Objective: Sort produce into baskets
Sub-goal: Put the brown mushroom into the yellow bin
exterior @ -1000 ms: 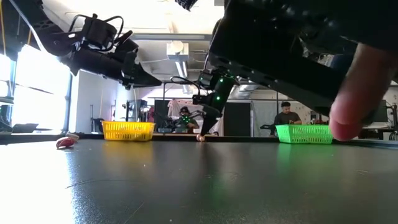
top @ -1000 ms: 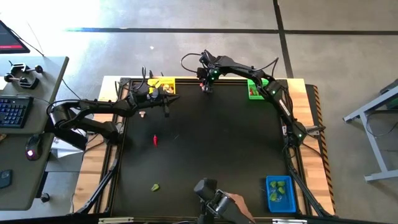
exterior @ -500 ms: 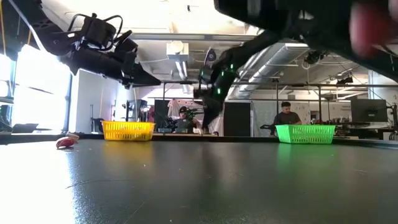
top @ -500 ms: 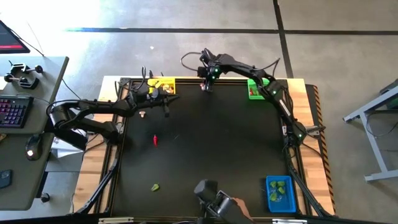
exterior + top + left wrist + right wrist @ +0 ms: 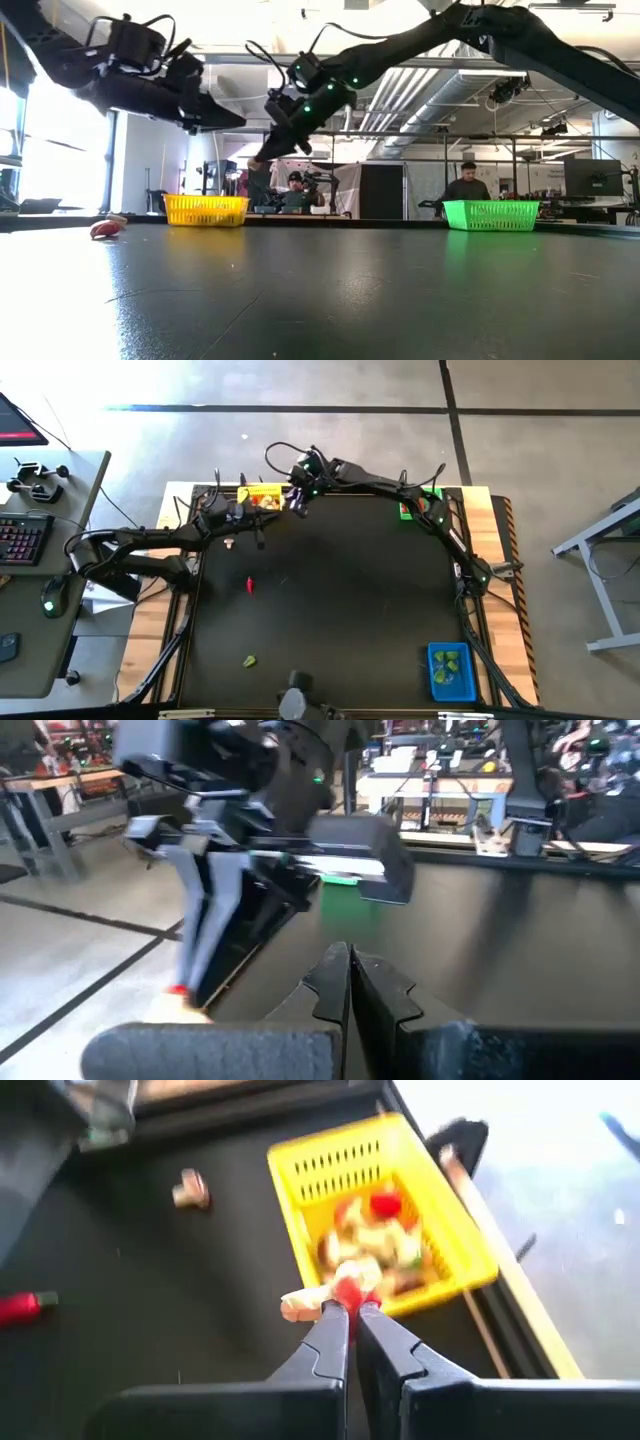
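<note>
Seen from above, the right claw [image 5: 297,503] hangs beside the yellow basket [image 5: 259,496], while the left claw [image 5: 260,538] waits over the surface [image 5: 350,600]. In the right wrist view, its fingers are clamped on a small pale and red piece [image 5: 335,1294] near the basket's rim. The left wrist view shows that claw's fingers together, empty. The piece looks light and hard, best pinched across its middle.

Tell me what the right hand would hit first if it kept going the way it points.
Probably the yellow basket: the right hand, shut on a small cream and red piece, points at its near wall. Depth is unclear.
</note>
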Controlling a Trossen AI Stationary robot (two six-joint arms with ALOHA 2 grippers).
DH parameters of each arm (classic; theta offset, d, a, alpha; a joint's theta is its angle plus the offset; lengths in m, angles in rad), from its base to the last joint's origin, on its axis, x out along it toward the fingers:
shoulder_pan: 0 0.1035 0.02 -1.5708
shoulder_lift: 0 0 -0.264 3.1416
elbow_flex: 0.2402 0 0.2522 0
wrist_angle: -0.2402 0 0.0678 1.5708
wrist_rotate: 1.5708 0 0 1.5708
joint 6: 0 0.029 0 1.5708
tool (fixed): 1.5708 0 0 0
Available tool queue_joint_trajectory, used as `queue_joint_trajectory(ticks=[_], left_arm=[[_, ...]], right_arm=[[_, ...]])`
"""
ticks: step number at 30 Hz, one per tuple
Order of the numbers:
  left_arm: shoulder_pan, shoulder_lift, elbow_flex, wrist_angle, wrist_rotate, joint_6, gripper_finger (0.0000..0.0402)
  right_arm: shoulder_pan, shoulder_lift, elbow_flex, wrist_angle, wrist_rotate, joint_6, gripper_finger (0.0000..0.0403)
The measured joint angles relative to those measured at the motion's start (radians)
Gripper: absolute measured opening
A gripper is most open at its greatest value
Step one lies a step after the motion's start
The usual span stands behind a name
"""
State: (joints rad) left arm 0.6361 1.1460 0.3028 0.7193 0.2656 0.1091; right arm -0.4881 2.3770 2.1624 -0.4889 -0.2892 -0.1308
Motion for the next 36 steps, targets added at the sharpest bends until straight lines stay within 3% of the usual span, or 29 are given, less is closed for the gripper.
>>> queue_joint_trajectory(ticks=[7,15,21,29,36], left_arm=[[-0.003,-0.096,-0.069,0.022,0.113,0.0,0.0],[-0.005,-0.155,-0.076,0.021,0.174,-0.001,0.0],[-0.033,-0.165,-0.076,0.011,0.195,0.008,0.0],[-0.06,-0.164,-0.076,-0.004,0.397,0.026,0.0],[-0.098,-0.164,-0.076,-0.061,0.406,0.043,0.0]], right_arm=[[0.009,0.017,0.0,0.093,0.002,0.08,0.0],[0.026,0.057,0.0,0.164,0.027,0.181,0.0],[0.042,0.092,0.0,0.245,0.052,0.233,0.0],[0.04,0.149,0.0,0.295,0.062,0.328,0.0],[0.045,0.161,0.0,0.295,0.08,0.336,0.0004]])
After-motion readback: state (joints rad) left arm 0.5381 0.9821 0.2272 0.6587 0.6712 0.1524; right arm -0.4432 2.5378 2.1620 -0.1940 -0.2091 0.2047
